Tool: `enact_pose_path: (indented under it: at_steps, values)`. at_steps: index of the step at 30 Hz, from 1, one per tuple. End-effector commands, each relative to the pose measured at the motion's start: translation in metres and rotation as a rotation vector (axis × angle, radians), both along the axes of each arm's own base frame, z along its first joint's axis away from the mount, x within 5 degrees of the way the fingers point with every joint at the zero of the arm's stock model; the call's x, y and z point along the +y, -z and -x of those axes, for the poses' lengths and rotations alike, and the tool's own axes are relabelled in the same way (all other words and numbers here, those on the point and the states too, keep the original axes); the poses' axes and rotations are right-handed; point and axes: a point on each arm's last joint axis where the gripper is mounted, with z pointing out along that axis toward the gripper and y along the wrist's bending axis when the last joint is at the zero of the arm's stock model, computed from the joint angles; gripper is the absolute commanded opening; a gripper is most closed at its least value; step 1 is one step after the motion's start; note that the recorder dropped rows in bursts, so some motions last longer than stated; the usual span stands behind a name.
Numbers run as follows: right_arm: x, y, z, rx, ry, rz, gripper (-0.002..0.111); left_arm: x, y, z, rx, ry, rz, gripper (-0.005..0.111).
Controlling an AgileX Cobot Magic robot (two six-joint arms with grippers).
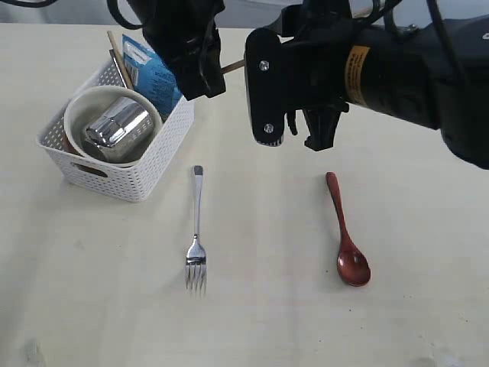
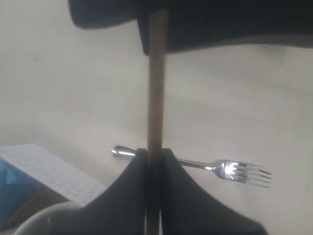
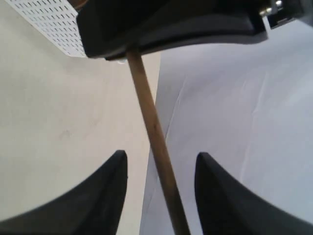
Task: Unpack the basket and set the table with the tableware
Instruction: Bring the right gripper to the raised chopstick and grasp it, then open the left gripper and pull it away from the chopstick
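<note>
A wooden chopstick (image 2: 156, 88) was pinched in the left tool (image 2: 154, 156) near the far edge of the desk (image 1: 267, 321), with the right tool (image 3: 161, 166) spread around it. The basket (image 1: 145, 180) was seen by the far left corner, bowl (image 1: 76, 115) and cup (image 1: 118, 128) inside.

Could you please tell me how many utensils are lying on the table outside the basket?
2: the fork lies near the basket, the spoon further right. The left gripper holds a chopstick aloft; the arms may hide more.
</note>
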Motion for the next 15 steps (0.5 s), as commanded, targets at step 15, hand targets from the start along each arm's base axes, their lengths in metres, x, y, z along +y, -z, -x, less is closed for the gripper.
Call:
enact_pose_path:
  at_steps: [15]
  values:
    - [-0.0016,0.0003,0.0018,0.000,0.008,-0.002,0.000,-0.0129,-0.0097,0.0074,0.066,-0.004,0.151,0.000]
